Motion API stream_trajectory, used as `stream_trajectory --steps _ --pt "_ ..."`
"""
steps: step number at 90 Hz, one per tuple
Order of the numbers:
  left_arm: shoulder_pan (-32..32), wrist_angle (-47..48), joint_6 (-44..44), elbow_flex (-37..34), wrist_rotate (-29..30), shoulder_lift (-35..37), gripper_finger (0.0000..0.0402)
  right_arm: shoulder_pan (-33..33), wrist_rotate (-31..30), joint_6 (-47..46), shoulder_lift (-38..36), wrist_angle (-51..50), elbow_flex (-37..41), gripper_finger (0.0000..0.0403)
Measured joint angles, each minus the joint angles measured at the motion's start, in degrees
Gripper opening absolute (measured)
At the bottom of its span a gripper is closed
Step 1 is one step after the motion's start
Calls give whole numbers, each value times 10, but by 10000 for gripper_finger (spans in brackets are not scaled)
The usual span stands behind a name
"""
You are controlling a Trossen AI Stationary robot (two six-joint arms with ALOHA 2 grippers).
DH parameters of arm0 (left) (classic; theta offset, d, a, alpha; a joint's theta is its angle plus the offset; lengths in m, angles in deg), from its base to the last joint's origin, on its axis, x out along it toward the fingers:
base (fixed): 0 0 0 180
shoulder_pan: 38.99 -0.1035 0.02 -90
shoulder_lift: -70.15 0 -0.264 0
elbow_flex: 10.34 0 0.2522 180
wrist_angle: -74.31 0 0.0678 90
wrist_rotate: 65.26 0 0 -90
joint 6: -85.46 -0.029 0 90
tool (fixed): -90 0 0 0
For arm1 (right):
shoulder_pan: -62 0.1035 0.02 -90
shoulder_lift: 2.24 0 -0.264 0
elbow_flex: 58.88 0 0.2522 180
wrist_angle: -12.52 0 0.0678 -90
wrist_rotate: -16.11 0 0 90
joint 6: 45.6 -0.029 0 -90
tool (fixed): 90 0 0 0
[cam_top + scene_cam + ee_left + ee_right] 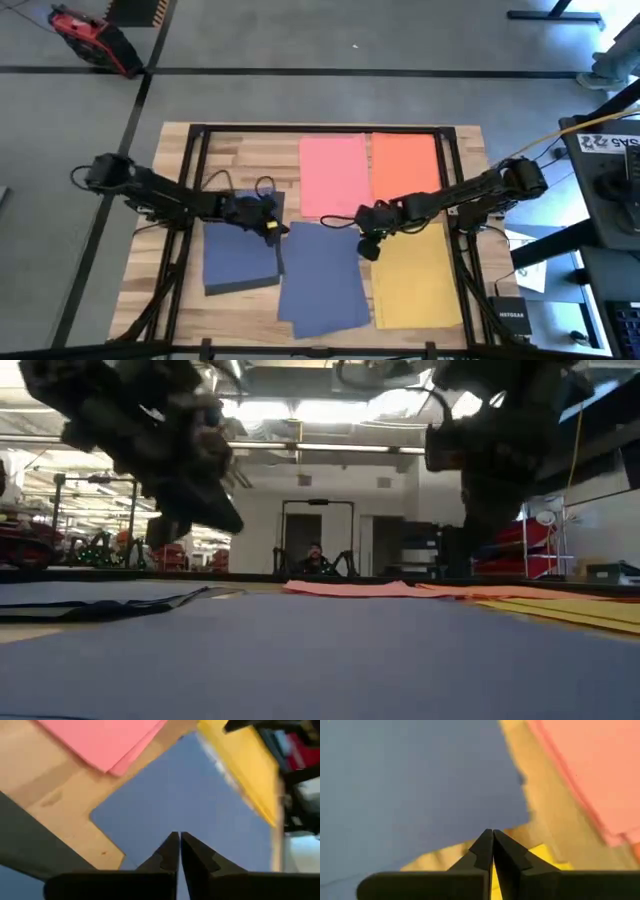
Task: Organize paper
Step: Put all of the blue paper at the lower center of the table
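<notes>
The paper lies in flat stacks on the wooden table (pixel 250 150): pink (pixel 333 175) and orange-red (pixel 405 165) at the far side, yellow (pixel 415 280) near right, blue (pixel 322 280) near middle, and a blue stack with dark paper under it near left. My left gripper (pixel 179 836) is shut, with nothing between its fingers. It hangs over the blue stack's far left corner (pixel 272 228), raised off the paper in the low view (pixel 225 520). My right gripper (pixel 492 832) is shut at the seam between the blue and yellow stacks (pixel 366 245). My right gripper's shut fingertips point down at the yellow paper's far left corner (pixel 540 855), beside the blue sheet's edge. I cannot tell whether they touch it. My left gripper touches nothing.
A black metal frame (pixel 195 160) runs around the table top. A red device (pixel 85 35) sits on the floor at far left. Equipment and a small black box (pixel 510 318) stand off the table's right edge. Bare wood shows at the far left of the table.
</notes>
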Motion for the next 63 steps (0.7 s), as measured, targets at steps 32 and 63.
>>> stream_trajectory --steps 32,63 --pt "2 176 -69 70 -56 -34 0 -4 -31 -7 -1 27 -1 0" --pt "2 300 -150 115 -17 -34 0 -4 -40 -9 -1 46 -1 0"
